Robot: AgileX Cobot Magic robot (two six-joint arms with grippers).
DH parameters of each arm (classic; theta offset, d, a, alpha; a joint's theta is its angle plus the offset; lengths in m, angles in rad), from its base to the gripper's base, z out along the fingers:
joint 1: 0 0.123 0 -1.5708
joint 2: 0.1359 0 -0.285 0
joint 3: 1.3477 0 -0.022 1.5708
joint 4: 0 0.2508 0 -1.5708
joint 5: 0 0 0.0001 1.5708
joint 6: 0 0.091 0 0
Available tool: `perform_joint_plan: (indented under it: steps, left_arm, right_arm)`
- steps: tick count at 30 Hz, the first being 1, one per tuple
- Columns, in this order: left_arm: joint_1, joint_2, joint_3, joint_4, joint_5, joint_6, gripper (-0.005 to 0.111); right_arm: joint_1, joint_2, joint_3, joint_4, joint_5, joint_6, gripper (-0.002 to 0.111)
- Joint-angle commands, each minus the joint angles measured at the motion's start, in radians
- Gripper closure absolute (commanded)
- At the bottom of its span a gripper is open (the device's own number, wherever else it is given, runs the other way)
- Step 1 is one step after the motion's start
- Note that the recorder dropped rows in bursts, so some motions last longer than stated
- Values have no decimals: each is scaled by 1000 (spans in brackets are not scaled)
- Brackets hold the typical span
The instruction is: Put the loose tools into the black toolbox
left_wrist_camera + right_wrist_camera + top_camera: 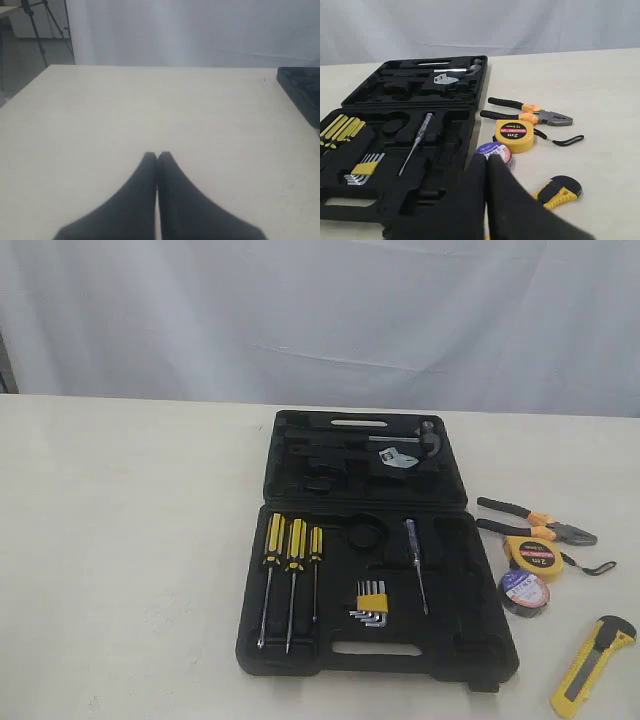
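Observation:
The black toolbox [455, 635] lies open in the middle of the table. To its right lie the black-and-orange pliers [535, 523], the round yellow tape measure [533, 556], the black tape roll [524, 592] and the yellow-black utility knife [592, 664]. Neither arm shows in the exterior view. My right gripper [487, 159] is shut and empty, its tips in front of the tape roll [496, 151], with the tape measure [514, 135] and pliers [530, 113] beyond and the knife [558, 192] to the right. My left gripper [157, 156] is shut over bare table, left of the toolbox [301, 92].
Inside the toolbox sit three yellow-black screwdrivers [290, 565], a yellow hex key set [370, 604], a slim tester screwdriver [416, 562], and a hammer [400, 439] with a wrench in the lid. A white curtain hangs behind the table. A tripod [37, 25] stands far off.

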Motion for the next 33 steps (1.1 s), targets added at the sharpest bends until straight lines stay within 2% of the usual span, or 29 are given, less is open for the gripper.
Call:
perform_joint_plan:
  steps: [1, 13, 17, 24, 29, 32, 33]
  left_arm:
    - [-6, -6, 1, 0, -1, -2, 107]
    - [-6, -6, 1, 0, -1, -2, 107]
    - [-6, -6, 1, 0, -1, -2, 107]
    - [-6, -6, 1, 0, -1, -2, 107]
    - [-6, -6, 1, 0, -1, -2, 107]
    - [-6, -6, 1, 0, -1, -2, 107]
    - [-6, -6, 1, 0, -1, -2, 107]
  right_arm:
    - [2, -6, 3, -1, -3, -10, 109]
    - [2, -6, 3, -3, -7, -13, 109]
    - [2, -6, 3, -69, -105, -17, 109]
    - [2, -6, 3, -71, -529, -24, 109]
    - [2, -6, 3, -71, -763, 31, 109]
    - [2, -6, 3, -71, -944, 123, 109]
    - [2, -6, 3, -71, -1009, 241, 109]
